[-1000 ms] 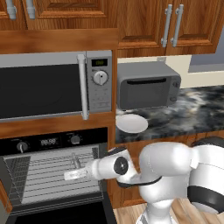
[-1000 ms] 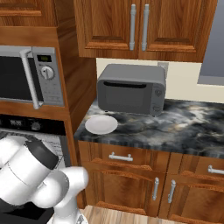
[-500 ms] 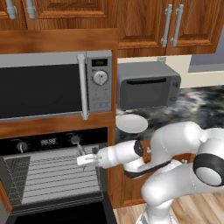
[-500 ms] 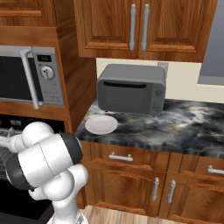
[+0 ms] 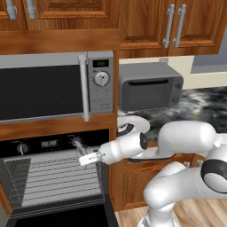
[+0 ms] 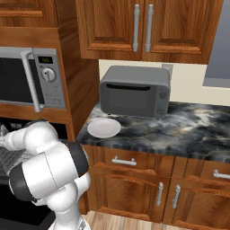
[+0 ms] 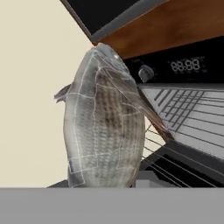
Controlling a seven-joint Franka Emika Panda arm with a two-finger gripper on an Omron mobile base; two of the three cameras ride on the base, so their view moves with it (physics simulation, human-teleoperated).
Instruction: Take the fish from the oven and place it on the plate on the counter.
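I have the fish (image 7: 105,122) pinched in the fingers (image 5: 88,158), closed on it at its near end so the body sticks straight out ahead of the hand; on the hand camera it stands nearly upright, close to the lens. On the left base camera it is the small pale shape at the arm's tip, in front of the oven's (image 5: 53,181) open mouth, above the rack (image 5: 57,179) and just under the knobs. I judge it is already clear of the rack and free to carry.

The plate (image 6: 104,128) sits at the counter's (image 6: 179,130) left end, close to the front edge and in front of the grey appliance (image 6: 134,91), well apart from the fish. It looks bare. From here I'd expect to swing right and up past the cabinet edge between oven and counter, which is the likeliest snag.
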